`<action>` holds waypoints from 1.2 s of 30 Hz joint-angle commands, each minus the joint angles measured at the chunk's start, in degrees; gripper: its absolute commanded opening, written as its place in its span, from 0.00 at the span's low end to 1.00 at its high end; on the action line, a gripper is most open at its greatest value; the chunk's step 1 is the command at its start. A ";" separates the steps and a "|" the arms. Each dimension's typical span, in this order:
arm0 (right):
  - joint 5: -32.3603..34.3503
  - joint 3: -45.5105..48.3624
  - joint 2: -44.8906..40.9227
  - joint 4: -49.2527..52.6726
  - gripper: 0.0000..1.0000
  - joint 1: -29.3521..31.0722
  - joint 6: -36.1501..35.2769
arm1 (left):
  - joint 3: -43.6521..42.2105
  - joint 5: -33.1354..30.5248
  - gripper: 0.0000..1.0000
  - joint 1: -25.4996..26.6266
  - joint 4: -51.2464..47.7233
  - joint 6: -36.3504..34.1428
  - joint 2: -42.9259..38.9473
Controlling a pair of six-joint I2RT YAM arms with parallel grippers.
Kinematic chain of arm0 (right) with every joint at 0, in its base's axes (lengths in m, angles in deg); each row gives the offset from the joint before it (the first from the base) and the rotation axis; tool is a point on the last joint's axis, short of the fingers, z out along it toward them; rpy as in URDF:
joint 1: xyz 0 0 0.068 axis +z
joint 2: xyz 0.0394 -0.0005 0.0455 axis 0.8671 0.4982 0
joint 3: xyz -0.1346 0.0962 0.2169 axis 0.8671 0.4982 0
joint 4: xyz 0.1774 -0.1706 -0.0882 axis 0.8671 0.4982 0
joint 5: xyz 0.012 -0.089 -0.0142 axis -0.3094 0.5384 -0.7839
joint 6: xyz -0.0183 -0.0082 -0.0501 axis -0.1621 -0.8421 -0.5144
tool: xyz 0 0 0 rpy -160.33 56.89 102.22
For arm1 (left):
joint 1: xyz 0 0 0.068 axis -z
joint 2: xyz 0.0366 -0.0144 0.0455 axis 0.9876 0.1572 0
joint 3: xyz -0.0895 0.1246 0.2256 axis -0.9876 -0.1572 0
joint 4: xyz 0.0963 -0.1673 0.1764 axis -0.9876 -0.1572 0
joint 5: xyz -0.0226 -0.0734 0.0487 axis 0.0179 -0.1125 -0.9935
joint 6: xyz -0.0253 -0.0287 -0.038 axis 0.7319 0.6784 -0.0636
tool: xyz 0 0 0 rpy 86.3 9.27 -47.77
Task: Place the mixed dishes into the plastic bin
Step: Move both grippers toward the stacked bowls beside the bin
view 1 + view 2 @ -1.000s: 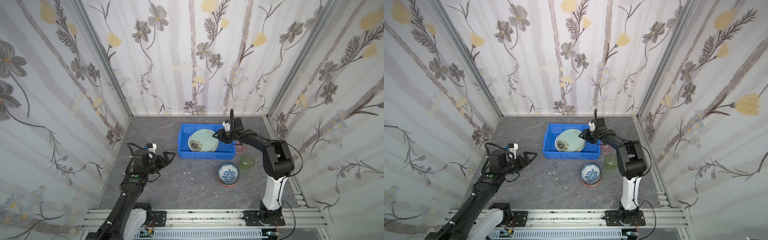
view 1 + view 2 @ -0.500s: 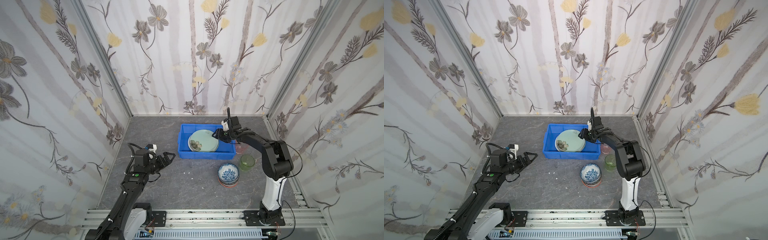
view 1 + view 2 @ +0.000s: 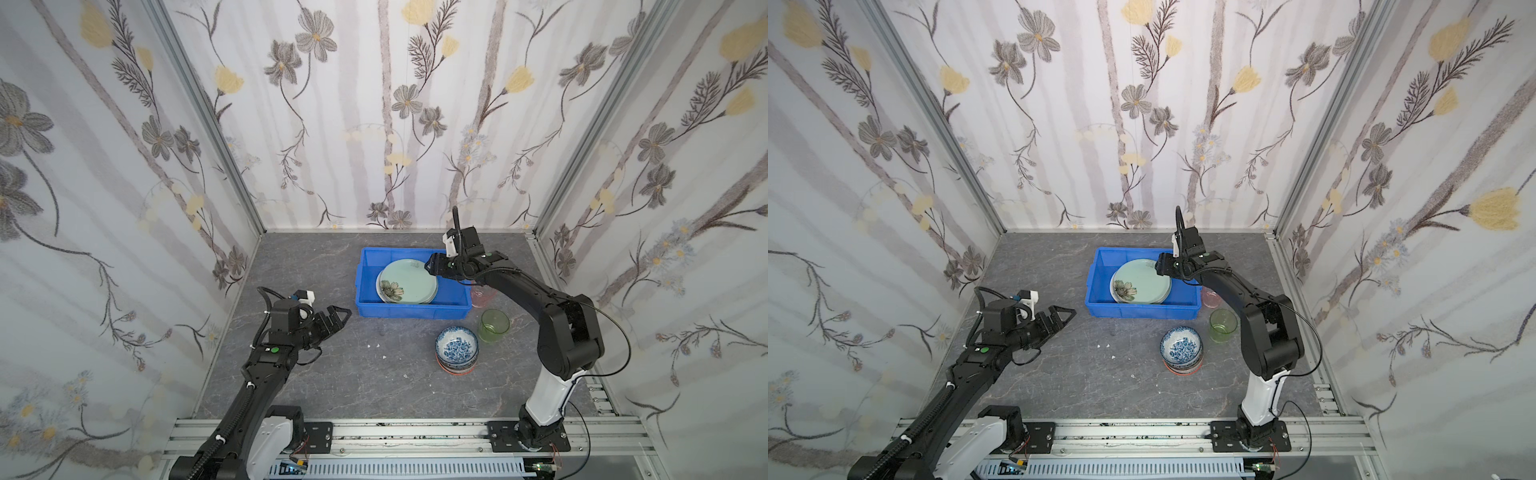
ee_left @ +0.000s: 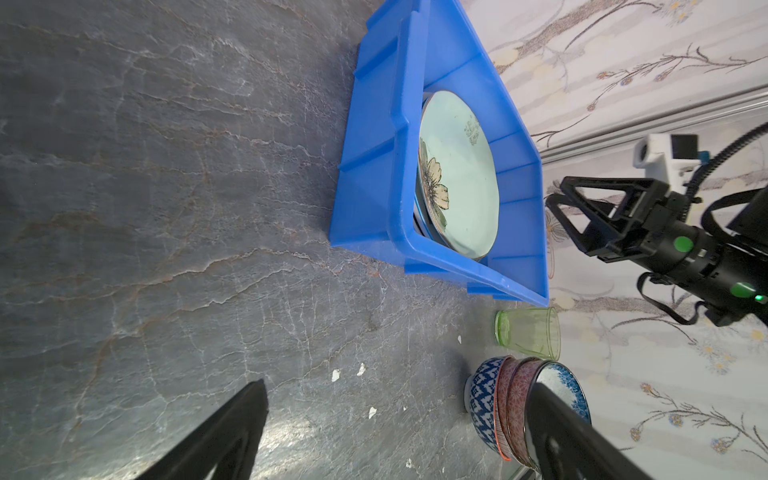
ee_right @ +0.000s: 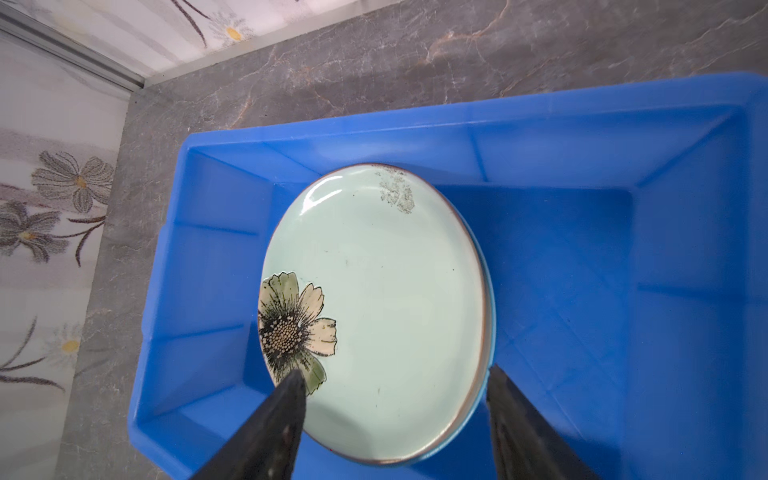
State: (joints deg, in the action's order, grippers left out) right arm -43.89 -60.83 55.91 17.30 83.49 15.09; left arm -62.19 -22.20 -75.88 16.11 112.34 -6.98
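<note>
The blue plastic bin (image 3: 411,311) (image 3: 1142,311) stands at the back middle of the table in both top views. A mint green plate with a flower (image 3: 409,280) (image 5: 374,299) lies in it on top of other plates. My right gripper (image 3: 430,264) (image 5: 395,370) hovers open over the plate's right edge, holding nothing. In front of the bin's right end are a stack of patterned bowls (image 3: 456,349) (image 4: 494,407), a clear green tumbler (image 3: 493,325) (image 4: 528,332) and a pink tumbler (image 3: 482,296). My left gripper (image 3: 338,316) (image 4: 397,384) stands open and empty, left of the bin.
Flower-patterned walls close in the grey stone table (image 3: 332,374) on three sides. A few small white chips (image 3: 376,345) lie on the table between my left gripper and the bowls. The right arm's elbow (image 3: 569,328) stands just right of the green tumbler.
My right gripper's jaws have spread wider and it has lifted slightly and shifted left over the plate, which lies in the bin. The left arm has not moved.
</note>
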 commanded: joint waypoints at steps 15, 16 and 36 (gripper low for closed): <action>13.65 17.99 -28.16 11.47 0.69 2.36 3.50 | 0.53 -6.36 1.00 9.98 -1.50 0.12 -2.11; 14.30 18.27 -29.44 13.31 0.67 2.76 4.13 | 0.31 -7.35 1.00 10.68 -1.63 0.97 -2.76; 13.34 26.46 -43.78 31.56 0.57 8.47 10.76 | 16.60 -21.96 1.00 33.63 -0.20 4.44 13.07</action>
State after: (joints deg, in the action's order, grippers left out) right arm -30.71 -35.00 12.63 47.57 91.41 23.96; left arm -46.98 -40.55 -43.53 14.54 116.08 4.61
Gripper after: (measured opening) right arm 0.577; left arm 0.997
